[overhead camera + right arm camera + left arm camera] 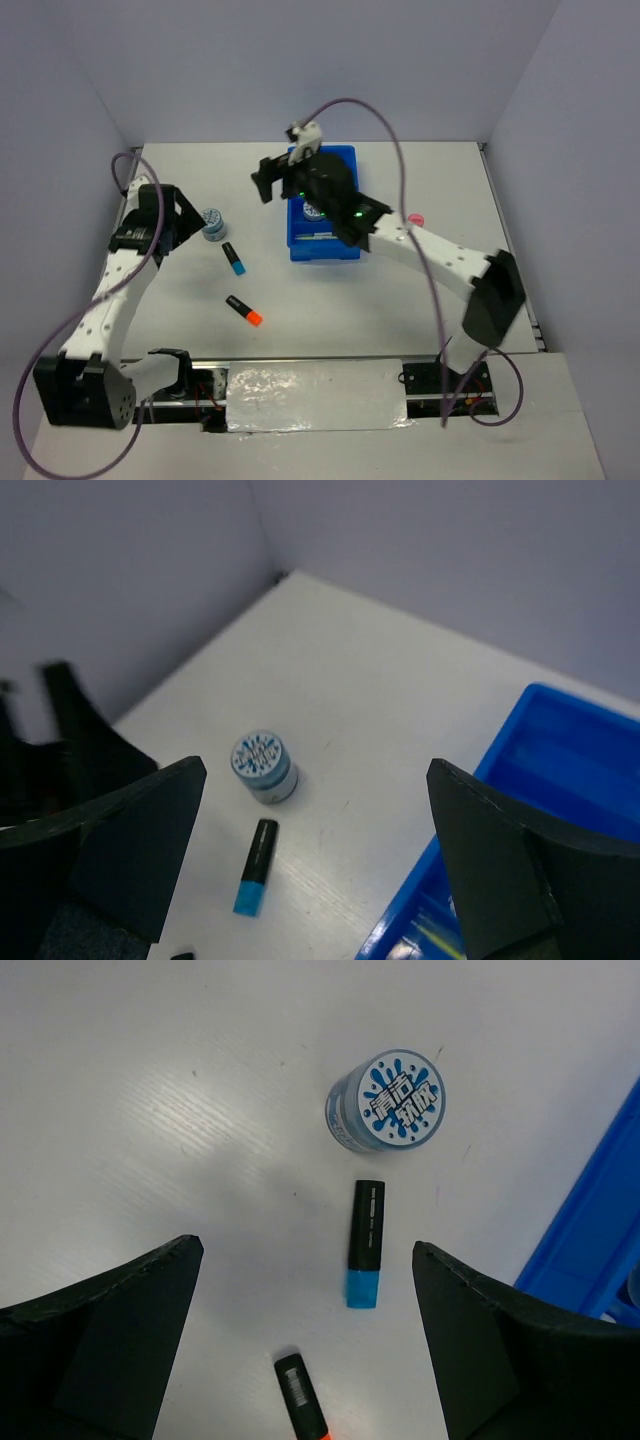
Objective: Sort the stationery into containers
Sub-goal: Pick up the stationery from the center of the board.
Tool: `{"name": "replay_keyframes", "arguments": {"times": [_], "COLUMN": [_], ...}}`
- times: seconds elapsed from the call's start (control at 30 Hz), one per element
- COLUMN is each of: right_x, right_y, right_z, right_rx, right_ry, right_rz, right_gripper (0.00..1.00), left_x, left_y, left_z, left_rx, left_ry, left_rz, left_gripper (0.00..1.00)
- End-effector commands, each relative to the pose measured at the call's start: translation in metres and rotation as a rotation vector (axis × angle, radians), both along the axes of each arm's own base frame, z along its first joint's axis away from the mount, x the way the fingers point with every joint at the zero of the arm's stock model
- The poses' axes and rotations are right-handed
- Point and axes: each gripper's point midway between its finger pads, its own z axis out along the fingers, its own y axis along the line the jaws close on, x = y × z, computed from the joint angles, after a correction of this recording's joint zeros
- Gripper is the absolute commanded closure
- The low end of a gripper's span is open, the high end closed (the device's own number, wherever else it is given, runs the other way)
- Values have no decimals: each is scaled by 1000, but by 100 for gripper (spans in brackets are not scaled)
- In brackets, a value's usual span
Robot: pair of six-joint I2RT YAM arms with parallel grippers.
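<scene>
Tools both wide and empty; I judge the next pick is just starting.
My left tool (305,1280) hangs left of the blue-ended marker (366,1243), a short matte black stick flat on the white desk (400,300), left of the glossy blue tray (340,158); the round printed-lid tub (388,1102) and orange-ended marker (303,1400) lie that side too. My right tool (315,770) hovers over the tray's left rim. Next: drop, straddle the marker crosswise, close.

Under my left wrist camera: round tub (386,1101), its lid printed with four white Chinese characters in two rows on a blue splash, seemingly 清洁 over 软胶. I cannot read the pale marks on the blue-tipped marker (366,1243).
</scene>
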Motion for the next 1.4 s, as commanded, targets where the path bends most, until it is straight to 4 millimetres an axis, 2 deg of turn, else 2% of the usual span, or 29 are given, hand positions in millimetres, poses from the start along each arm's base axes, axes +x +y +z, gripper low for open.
{"name": "replay_keyframes", "arguments": {"times": [0.0, 0.03, 0.07, 0.1, 0.13, 0.17, 0.2, 0.23, 0.27, 0.3, 0.37, 0.4, 0.57, 0.8, 1.03, 1.17, 1.2, 1.23, 1.27, 1.3, 1.37], "right_x": [-25, -38, -46, -52, -64, -70, -79, -88, -92, -96, -103, -105, -107, -106, -106, -106, -106, -106, -106, -105, -105], "right_y": [-44, -60, -65, -71, -82, -86, -88, -96, -98, -101, -104, -104, -100, -93, -88, -88, -89, -89, -89, -90, -92], "right_z": [53, 56, 55, 48, 48, 46, 29, 35, 32, 17, 12, 1, -17, -23, -34, -37, -38, -38, -35, -35, -34], "right_rx": [44, 17, -1, -29, -46, -49, -71, -53, -48, -64, -55, -66, -64, -66, -68, -70, -73, -73, -71, -72, -70], "right_ry": [-78, -72, -63, -52, -36, -31, -6, -19, -10, 10, 24, 44, 84, 96, 120, 126, 128, 126, 121, 119, 116], "right_rz": [-16, -13, 0, 15, 27, 41, 70, 80, 87, 95, 110, 117, 147, 166, 179, 178, 174, 172, 173, 168, 161], "right_gripper": [0, 0, 0, 0, 0, 0, 0, 0, 0, 0, 0, 0, 0, 0, 0, 0, 0, 0, 0, 0, 0], "left_x": [42, 52, 60, 70, 77, 83, 90, 95, 99, 107, 116, 119, 127, 130, 127, 130, 130, 130, 130, 131, 133], "left_y": [-14, -13, -14, -13, -13, -14, -15, -15, -17, -18, -21, -20, -18, -25, -27, -28, -28, -29, -30, -31, -35], "left_z": [-10, -6, -26, -21, -37, -39, -37, -45, -46, -42, -53, -56, -78, -108, -121, -126, -128, -127, -126, -122, -117], "left_rx": [-52, -40, -24, -16, 0, 6, 8, 16, 12, 12, 11, 13, 18, -6, -4, -5, -6, -7, -1, 1, 2], "left_ry": [-11, -13, 57, 58, 110, 118, 111, 134, 133, 117, 148, 163, 255, 310, 316, 326, 330, 325, 324, 316, 304], "left_rz": [-9, -9, -16, -11, -24, -41, -47, -63, -75, -81, -105, -101, -78, -102, -108, -119, -123, -125, -126, -127, -137], "left_gripper": [1, 1, 1, 1, 1, 1, 1, 1, 1, 1, 1, 1, 1, 1, 4, 18, 35, 44, 50, 61, 71]}}
